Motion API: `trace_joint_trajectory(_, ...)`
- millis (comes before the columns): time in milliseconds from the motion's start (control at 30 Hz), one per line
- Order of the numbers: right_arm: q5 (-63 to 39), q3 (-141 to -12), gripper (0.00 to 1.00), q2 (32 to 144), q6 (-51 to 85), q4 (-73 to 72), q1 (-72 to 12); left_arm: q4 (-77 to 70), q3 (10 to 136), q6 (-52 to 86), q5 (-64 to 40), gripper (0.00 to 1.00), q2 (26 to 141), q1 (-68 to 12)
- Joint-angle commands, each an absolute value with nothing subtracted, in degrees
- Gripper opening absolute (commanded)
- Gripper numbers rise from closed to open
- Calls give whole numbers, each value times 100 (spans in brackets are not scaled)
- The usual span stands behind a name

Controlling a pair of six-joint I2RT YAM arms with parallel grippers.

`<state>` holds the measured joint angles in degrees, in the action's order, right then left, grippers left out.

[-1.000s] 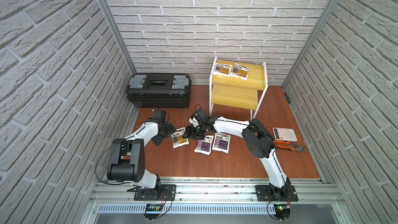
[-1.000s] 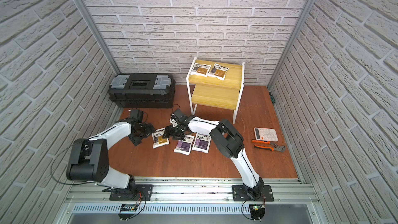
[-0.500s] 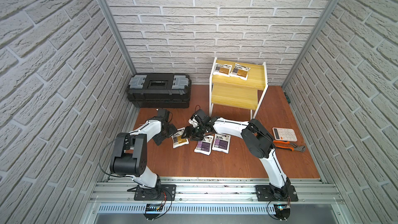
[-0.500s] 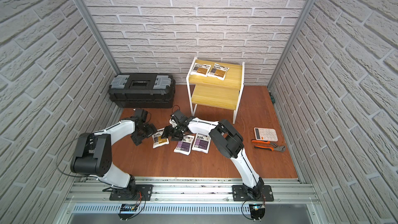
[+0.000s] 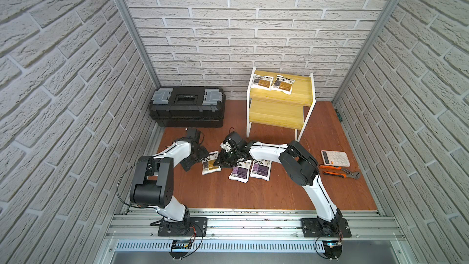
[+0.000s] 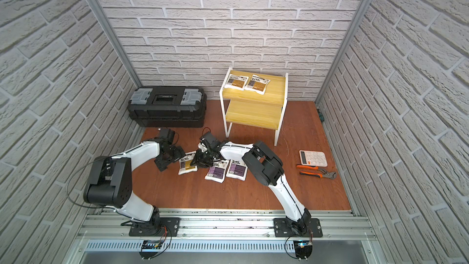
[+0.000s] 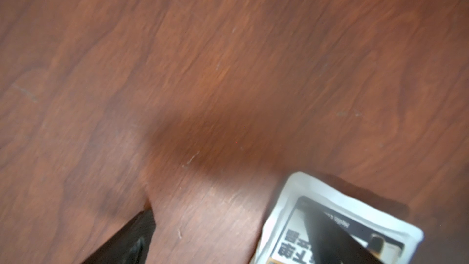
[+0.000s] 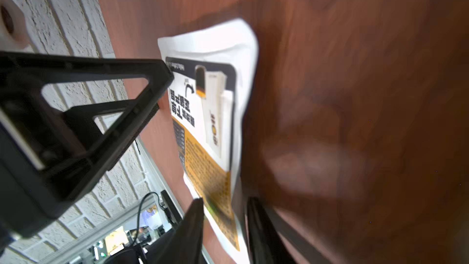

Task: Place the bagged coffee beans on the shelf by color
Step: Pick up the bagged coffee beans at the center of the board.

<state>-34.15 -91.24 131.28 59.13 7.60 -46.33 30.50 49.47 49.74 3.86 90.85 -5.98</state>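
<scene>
One table (image 5: 228, 194) of smooth reddish wood-grain laminate carries everything. The shelf (image 5: 276, 120) stands at the back wall: two stepped yellow wood-grain boards on a thin white metal frame. The upper board holds a yellow-labelled corner pouch (image 5: 262, 82) with an inner pouch (image 5: 283, 84) just beside it; the lower board is bare. The black toolbox (image 5: 186, 106), hard moulded plastic with grey latches, sits near the shelf without touching it.

The left gripper (image 5: 195, 160) stands wide open and holds nothing. One of its fingers (image 7: 330, 234) lies over a corner of the loose yellow pouch (image 5: 209, 165).

The right gripper (image 5: 220, 163) straddles the opposite edge of that pouch with its jaws drawn narrow. In the right wrist view the fingers (image 8: 195, 224) have not yet closed on the white margin, so the pouch is judged not yet gripped, and it lies flat on the table.

Three pouches remain on the table in front of the shelf. The loose yellow pouch lies near the first purple pouch (image 5: 239, 171), and the second purple pouch (image 5: 260, 170) lies just beside the first.

Each pouch is a flat white pillow of glossy film with a dark printed label. Handling estimate:
- Weight: light.
- Body: soft, likely to sag from a one-sided grip.
- Surface: probably slippery.
- Hold: pinch across the sealed margin, where the film is flattest.
</scene>
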Motion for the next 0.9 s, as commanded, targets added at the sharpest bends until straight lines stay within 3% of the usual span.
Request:
trace_joint_trajectory(0, -3437, -9081, 20, 13051, 5891, 606, -4654, 3028, 4817, 4996, 404, 99, 9087, -639)
trace_joint_trajectory(167, -3497, -8978, 2, 12811, 5832, 619, -4623, 3171, 4903, 4936, 297, 99, 8745, -642)
trace_joint_trajectory(867, -3534, -8658, 2, 10701, 5125, 1758, -4604, 4528, 6655, 4214, -421, 98, 6844, -745)
